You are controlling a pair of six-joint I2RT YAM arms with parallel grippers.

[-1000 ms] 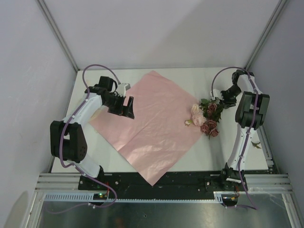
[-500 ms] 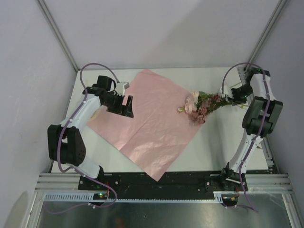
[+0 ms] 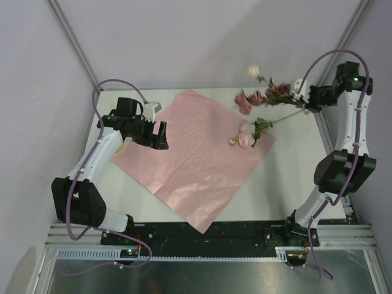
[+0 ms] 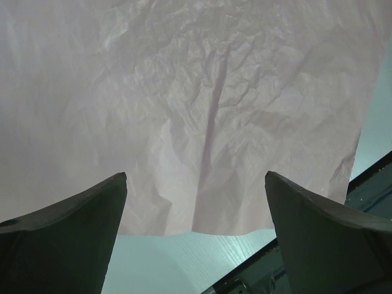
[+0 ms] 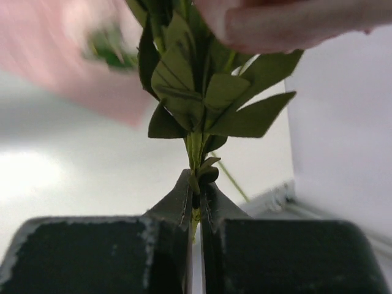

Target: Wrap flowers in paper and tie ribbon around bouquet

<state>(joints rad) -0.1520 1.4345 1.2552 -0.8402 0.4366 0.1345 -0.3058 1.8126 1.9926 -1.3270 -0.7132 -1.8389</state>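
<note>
Paper [image 3: 196,165]: 1 pink sheet lies flat on the white table [image 3: 288,177], set as a diamond, its surface wrinkled and marked by 1 long crease in the left wrist view. Left gripper [image 3: 160,135]: positioned over the paper's left portion, just inside its left corner, pointing down at the sheet. Its 2 fingers are spread wide and hold nothing; only paper and a strip of table past the sheet's edge show between them. Right gripper [image 3: 301,98]: raised in the air beyond the paper's far-right edge, fingers pressed together and pinching the thin green stems at the base of the flowers [image 3: 263,97]. Flowers: the bunch is clear of the table and fans out from the grip toward the paper's far corner, with dark red heads and 1 pale head highest. A separate stem angles down to the paper's right corner, carrying pale pink heads and green leaves. Those heads rest on the sheet.
</note>
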